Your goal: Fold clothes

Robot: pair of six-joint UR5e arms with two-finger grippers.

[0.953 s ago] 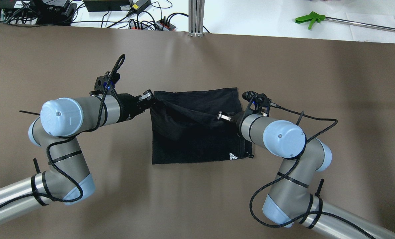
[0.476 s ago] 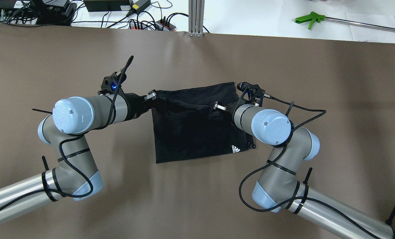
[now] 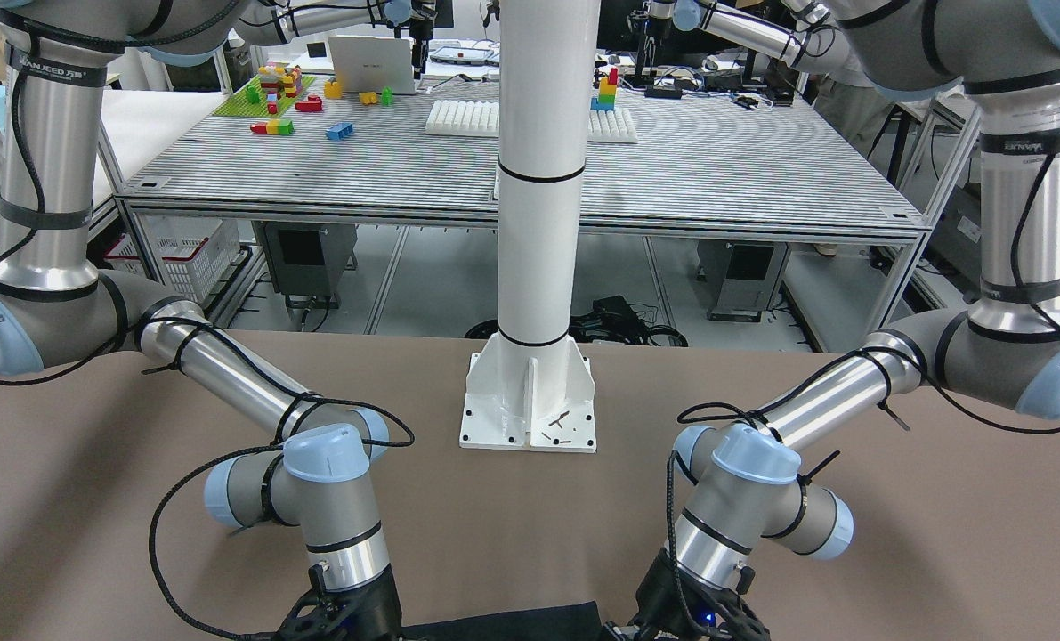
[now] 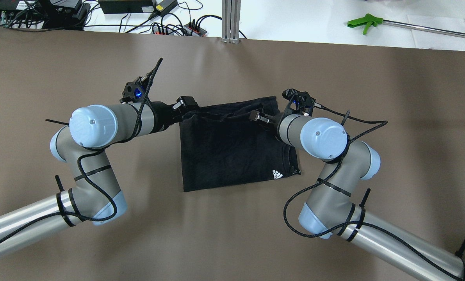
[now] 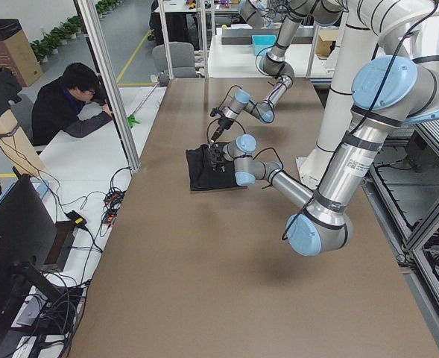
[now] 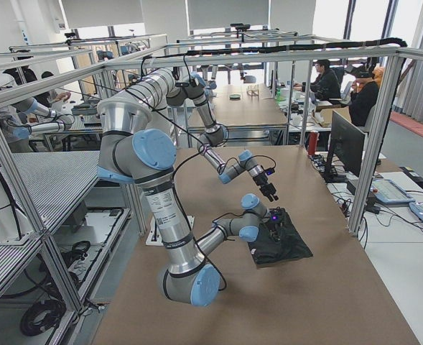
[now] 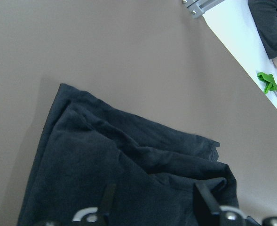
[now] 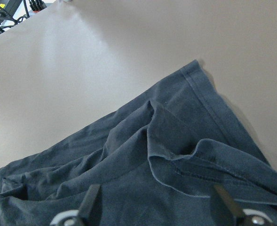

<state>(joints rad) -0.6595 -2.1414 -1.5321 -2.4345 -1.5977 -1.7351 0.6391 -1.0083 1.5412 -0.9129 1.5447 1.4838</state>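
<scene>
Overhead exterior view gives us the black garment (image 4: 232,152) lying near the middle of the brown worktop (image 4: 373,117). It is roughly rectangular and folded over on itself, with a rumpled band of creases along its 12 o'clock edge and smoother cloth toward 6 o'clock. We see a small white logo (image 4: 277,174) near its 5 o'clock corner. The left claw (image 4: 186,106) sits at the garment's 10 o'clock corner, and the right claw (image 4: 255,116) is over the cloth at about 1 o'clock, just inside the far edge. From the left wrist camera we find that claw's two fingers (image 7: 107,197) spread well apart, nothing pinched between them, the wrinkled fabric lying past the tips. The right wrist camera tells us the same of the other claw: its fingers (image 8: 92,197) stand wide, with the hemmed edge and a raised fold beyond them. Whether the tips touch the cloth we cannot tell.
</scene>
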